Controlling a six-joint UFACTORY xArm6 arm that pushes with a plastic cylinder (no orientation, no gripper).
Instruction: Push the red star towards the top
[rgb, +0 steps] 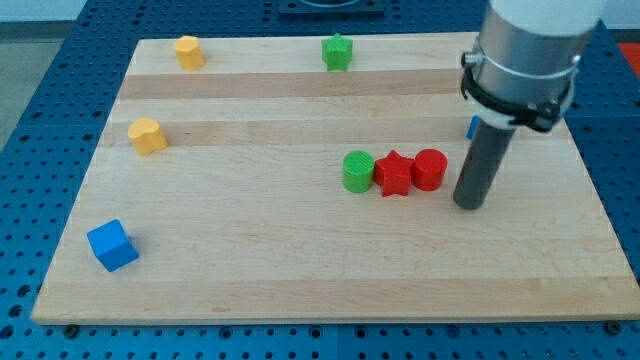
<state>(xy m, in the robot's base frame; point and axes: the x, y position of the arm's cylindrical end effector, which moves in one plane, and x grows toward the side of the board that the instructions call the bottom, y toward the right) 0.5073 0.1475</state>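
Lining up for the push is the step in hand, as I judge it: my tip (470, 203) rests on the wooden board (300, 270) just to the view's right of a row of three blocks, touching none of them. The red star (394, 173) sits in the middle of that row, a little right of the board's centre and well short of the top edge. A green cylinder (357, 171) presses against its left side and a red cylinder (430, 169) against its right.

The rod has no jaws to open or close; it holds nothing and only stands on the wood.

To send the star toward the top edge, the tip would need to travel round to the bottom side of the row and come up directly beneath the star. The risk is catching either neighbour, since both appear to touch it.

Elsewhere, a green star (338, 51) lies by the top edge, a yellow block (188, 51) near the top-left corner, another yellow block (147, 135) by the left edge, and a blue cube (111, 245) toward the bottom-left corner.
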